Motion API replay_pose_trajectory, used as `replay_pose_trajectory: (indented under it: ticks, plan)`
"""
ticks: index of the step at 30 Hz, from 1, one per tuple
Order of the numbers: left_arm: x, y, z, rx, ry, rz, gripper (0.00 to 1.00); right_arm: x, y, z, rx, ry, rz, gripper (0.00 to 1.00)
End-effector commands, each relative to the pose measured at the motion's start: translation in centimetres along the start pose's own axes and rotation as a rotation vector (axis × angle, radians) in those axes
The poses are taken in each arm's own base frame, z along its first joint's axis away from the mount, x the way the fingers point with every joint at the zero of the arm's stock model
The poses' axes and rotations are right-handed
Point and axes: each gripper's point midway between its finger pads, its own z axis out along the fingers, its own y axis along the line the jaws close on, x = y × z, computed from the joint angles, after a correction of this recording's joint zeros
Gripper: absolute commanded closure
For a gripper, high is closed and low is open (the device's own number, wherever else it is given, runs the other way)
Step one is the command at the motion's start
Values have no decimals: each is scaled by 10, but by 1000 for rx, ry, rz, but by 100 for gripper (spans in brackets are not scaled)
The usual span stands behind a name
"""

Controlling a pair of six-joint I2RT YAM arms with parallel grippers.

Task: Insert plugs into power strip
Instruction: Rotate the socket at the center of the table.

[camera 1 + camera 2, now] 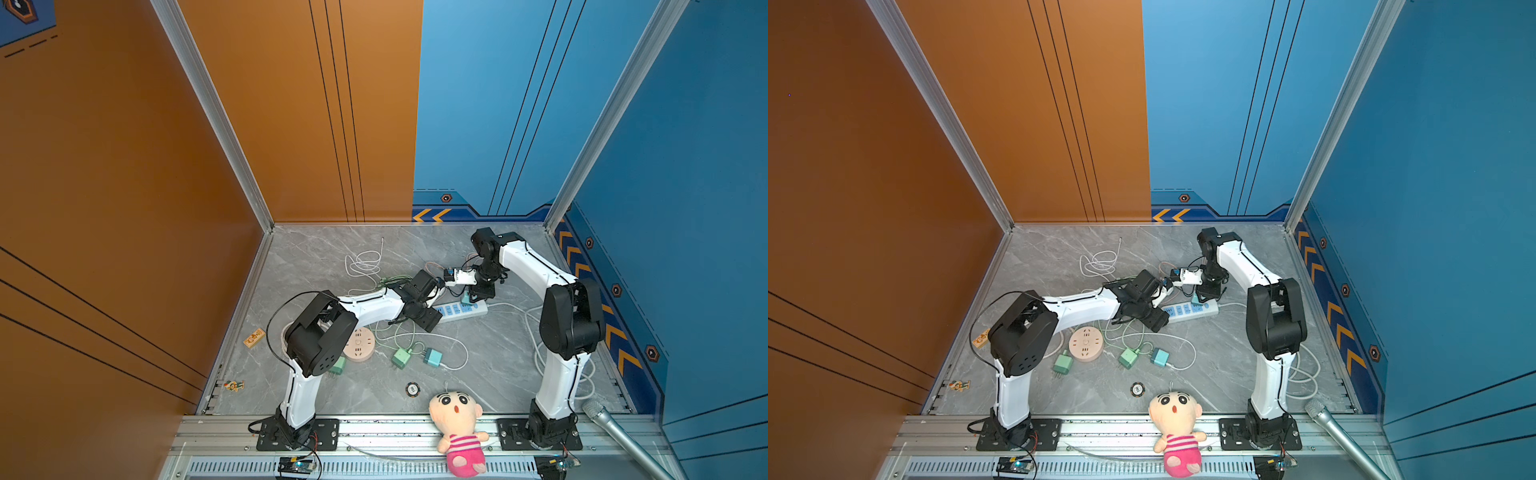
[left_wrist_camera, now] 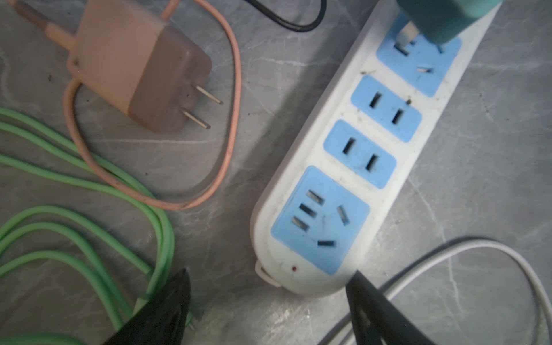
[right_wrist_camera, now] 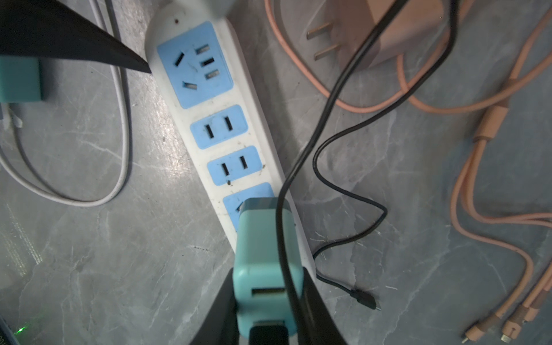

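1. Your right hand (image 3: 268, 298) pinches a teal plug (image 3: 263, 245), its prongs only partly in the power strip's (image 2: 298, 167) end socket.
2. Your left hand (image 2: 268, 274) hangs spread over the strip's other end.
3. The pink plug (image 2: 140, 68), green plugs (image 1: 1128, 357) and second teal plug (image 1: 1159, 357) lie loose on the counter (image 1: 1225, 374).

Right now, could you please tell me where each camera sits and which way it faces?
Both top views: stereo head high above the front rail, looking down at the table; both arms show whole.
Left wrist: on the left arm, looking down past the open left gripper at the power strip and pink-brown plug.
Right wrist: on the right arm, looking down past the right gripper, shut on the teal plug, at the power strip.
Shared: both wrist views show the power strip, teal plug and pink-brown plug.
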Motion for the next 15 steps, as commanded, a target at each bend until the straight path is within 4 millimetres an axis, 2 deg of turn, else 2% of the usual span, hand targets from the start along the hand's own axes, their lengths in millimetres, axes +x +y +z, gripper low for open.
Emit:
replay_pose_trajectory:
  ticks: [1, 8, 15]
  plan:
    - [-17, -14, 5, -12, -40, 73, 18, -8, 14, 15, -58, 19, -43, 100]
    - [-29, 9, 9, -69, -56, 6, 19, -13, 18, 19, -66, 34, -62, 100]
    - [-39, 19, 4, -56, -85, -41, 19, -15, 22, 29, -90, 54, -71, 100]
